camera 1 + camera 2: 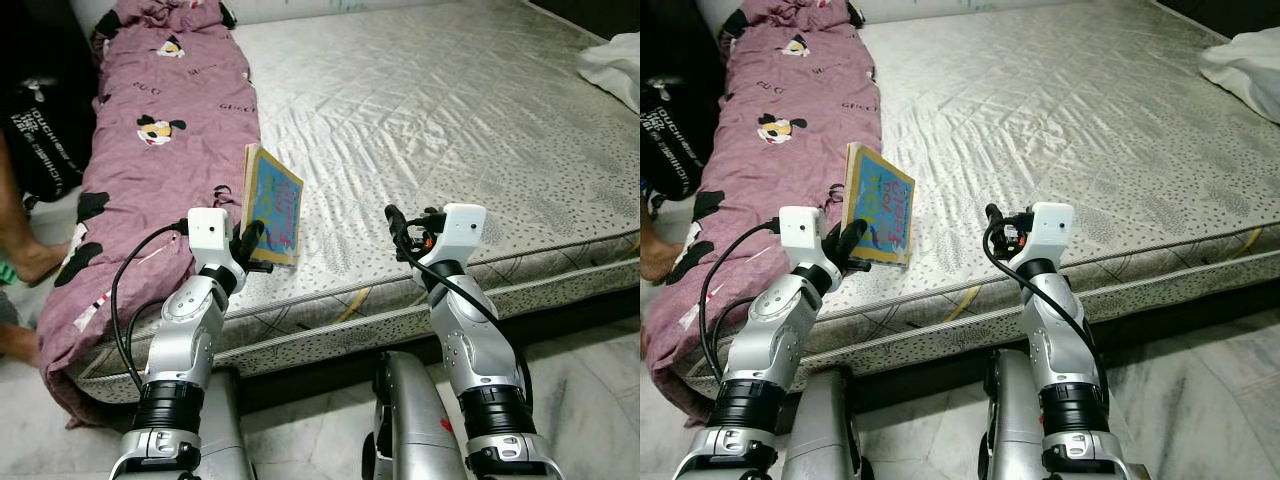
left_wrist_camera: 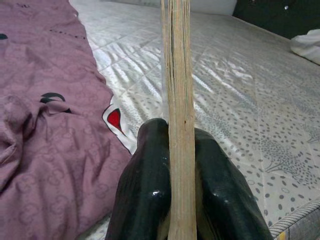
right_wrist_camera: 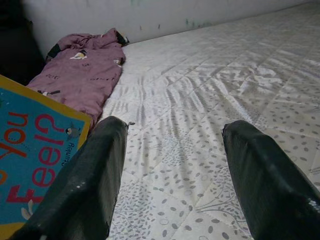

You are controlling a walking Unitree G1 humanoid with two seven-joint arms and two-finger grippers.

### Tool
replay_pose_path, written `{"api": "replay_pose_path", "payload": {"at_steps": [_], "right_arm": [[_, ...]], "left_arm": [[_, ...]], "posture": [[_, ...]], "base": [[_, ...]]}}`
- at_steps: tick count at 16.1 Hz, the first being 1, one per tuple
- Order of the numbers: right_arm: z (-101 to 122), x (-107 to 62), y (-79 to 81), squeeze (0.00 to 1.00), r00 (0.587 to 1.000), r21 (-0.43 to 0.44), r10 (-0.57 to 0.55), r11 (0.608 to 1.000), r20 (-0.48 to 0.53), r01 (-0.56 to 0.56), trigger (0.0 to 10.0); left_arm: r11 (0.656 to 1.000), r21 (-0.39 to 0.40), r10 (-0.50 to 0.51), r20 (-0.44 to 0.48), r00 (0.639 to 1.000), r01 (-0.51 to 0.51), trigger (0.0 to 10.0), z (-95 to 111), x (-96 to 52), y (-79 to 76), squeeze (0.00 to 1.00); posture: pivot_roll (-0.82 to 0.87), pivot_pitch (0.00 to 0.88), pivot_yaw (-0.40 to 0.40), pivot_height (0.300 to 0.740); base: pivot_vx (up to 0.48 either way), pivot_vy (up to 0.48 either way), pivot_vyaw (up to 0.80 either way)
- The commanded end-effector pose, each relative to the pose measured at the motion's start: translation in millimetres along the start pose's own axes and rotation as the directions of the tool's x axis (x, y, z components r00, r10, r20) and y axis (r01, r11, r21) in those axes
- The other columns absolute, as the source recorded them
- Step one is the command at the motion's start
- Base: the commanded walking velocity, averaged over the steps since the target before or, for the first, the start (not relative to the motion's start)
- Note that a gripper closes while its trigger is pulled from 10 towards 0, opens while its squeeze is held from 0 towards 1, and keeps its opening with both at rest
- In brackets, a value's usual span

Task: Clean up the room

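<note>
A thin picture book [image 1: 272, 205] with a blue cover and yellow border stands on edge above the mattress [image 1: 430, 120]. My left gripper [image 1: 250, 243] is shut on its lower corner; in the left wrist view both black fingers [image 2: 145, 195] press the book's page edge [image 2: 179, 115]. My right gripper [image 1: 398, 232] hovers over the mattress's front edge, right of the book, open with nothing between its fingers [image 3: 92, 180]. The book's cover [image 3: 30, 165] sits at the side of the right wrist view.
A purple cartoon-print blanket [image 1: 150, 130] runs along the mattress's left side and hangs over its corner. A white pillow [image 1: 612, 62] lies at the far right. A person's foot [image 1: 25, 255] rests on the floor at the left, beside a dark bag [image 1: 40, 140].
</note>
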State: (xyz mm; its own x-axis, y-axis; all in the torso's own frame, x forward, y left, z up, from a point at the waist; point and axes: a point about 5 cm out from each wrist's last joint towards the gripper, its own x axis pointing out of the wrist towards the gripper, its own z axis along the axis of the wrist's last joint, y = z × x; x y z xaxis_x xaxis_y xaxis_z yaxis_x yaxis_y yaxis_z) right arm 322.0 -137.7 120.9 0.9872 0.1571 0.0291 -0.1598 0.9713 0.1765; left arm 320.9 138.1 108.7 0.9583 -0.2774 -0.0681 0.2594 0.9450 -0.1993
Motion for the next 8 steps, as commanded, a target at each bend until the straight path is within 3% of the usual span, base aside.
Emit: {"api": "replay_pose_path", "payload": {"at_steps": [1, 5, 8], "right_arm": [[2.0, 1.6, 0.6, 0.00, 1.000, 0.006, -0.003, 1.000, 0.008, 0.003, 10.0], [2.0, 1.6, 0.6, 0.00, 1.000, 0.006, -0.003, 1.000, 0.008, 0.003, 10.0], [0.3, 6.1, -5.1, 0.00, 0.997, -0.035, -0.066, 0.997, 0.027, 0.067, 10.0]], "left_arm": [[1.000, 0.024, -0.007, 0.048, 0.999, 0.006, 10.0, 13.9, 2.4, -1.4, 0.00], [1.000, 0.024, -0.007, 0.048, 0.999, 0.006, 10.0, 13.9, 2.4, -1.4, 0.00], [0.999, 0.047, 0.016, 0.035, 0.999, -0.018, 10.0, 10.5, 7.2, -5.9, 0.00]], "posture": [[0.00, 0.000, 0.045, 0.533], [0.00, 0.000, 0.045, 0.533], [-0.01, 0.000, 0.051, 0.552]], "base": [[0.000, 0.000, 0.00], [0.000, 0.000, 0.00], [0.000, 0.000, 0.00]]}}
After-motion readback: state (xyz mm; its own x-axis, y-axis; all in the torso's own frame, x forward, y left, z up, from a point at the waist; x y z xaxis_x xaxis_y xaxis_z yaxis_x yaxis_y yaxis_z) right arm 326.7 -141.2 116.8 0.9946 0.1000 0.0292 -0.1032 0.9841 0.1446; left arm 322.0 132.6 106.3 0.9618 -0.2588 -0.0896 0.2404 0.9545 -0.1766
